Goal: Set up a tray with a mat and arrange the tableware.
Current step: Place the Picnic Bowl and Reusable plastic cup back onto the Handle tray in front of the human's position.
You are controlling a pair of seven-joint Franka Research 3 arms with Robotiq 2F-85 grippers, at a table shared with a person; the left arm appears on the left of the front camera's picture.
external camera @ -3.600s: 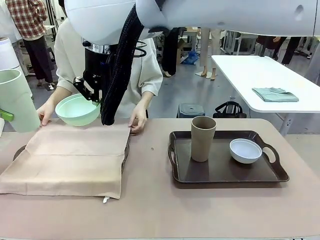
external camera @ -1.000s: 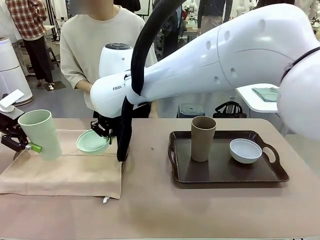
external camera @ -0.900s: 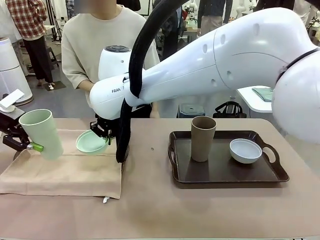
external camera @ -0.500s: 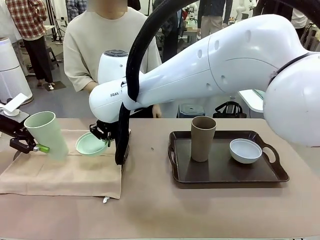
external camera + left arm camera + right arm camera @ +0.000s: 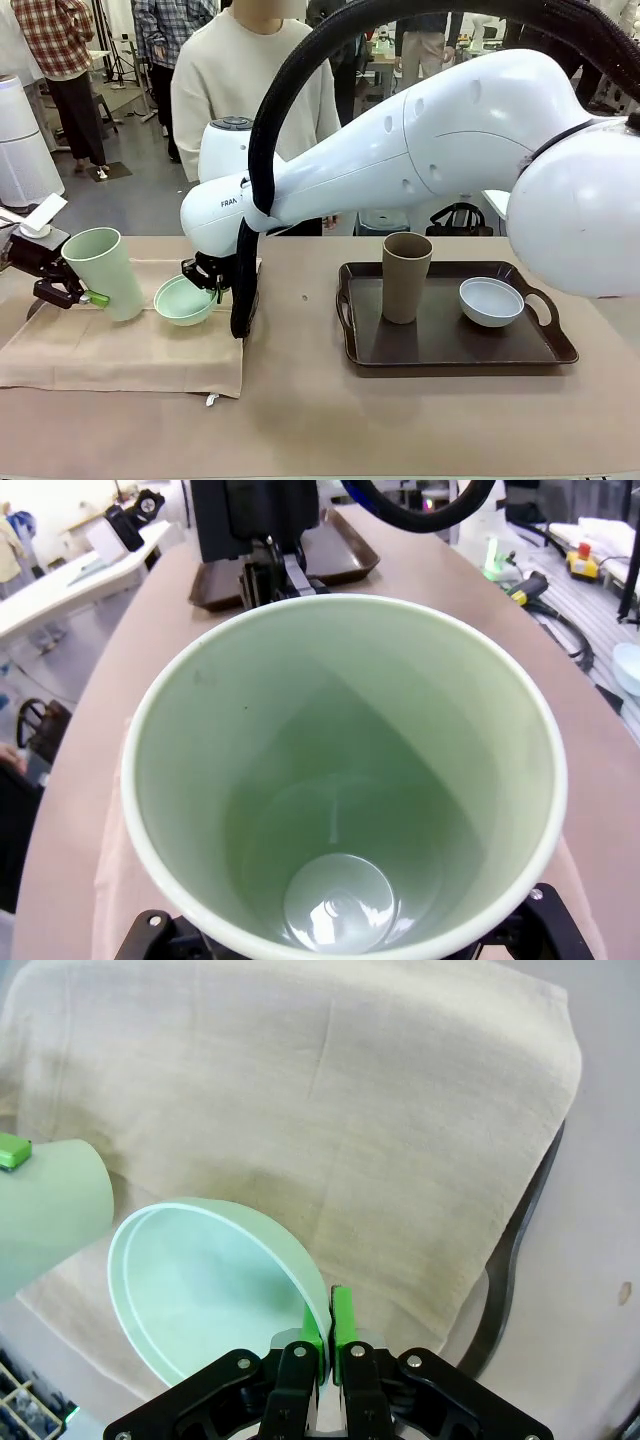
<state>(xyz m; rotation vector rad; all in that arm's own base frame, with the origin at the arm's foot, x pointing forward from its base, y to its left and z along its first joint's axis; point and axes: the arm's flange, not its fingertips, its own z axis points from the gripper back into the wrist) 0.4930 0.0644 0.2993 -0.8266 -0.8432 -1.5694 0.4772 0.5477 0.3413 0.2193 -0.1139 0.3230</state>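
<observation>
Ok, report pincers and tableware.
Left pincer shut on tall pale green plastic cup. Right pincer shut on pale green round bowl. Both at beige cloth mat; nothing in the way.

The mat (image 5: 300,1090) hides most of the tray (image 5: 538,1192) under it — only a dark rim shows.

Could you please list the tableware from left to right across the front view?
green cup → green bowl → brown cup → white bowl
</observation>
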